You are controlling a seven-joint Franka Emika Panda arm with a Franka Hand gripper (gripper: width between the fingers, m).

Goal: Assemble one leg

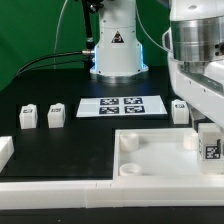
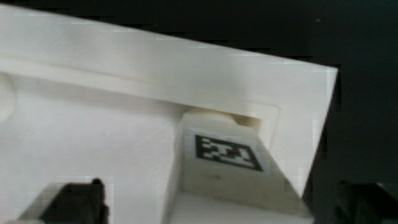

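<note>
A leg, a small white block with a black-and-white marker, stands upright at the near right corner of the white tray. My gripper hangs right over it. In the wrist view the leg sits in the tray's corner, between my two dark fingertips. A strip of white tray shows between that fingertip and the leg. My gripper looks open around the leg. Three more legs lie on the black table: two at the exterior view's left and one at its right.
The marker board lies flat behind the tray. The robot base stands at the back. A white block sits at the exterior view's left edge. A white rail runs along the front.
</note>
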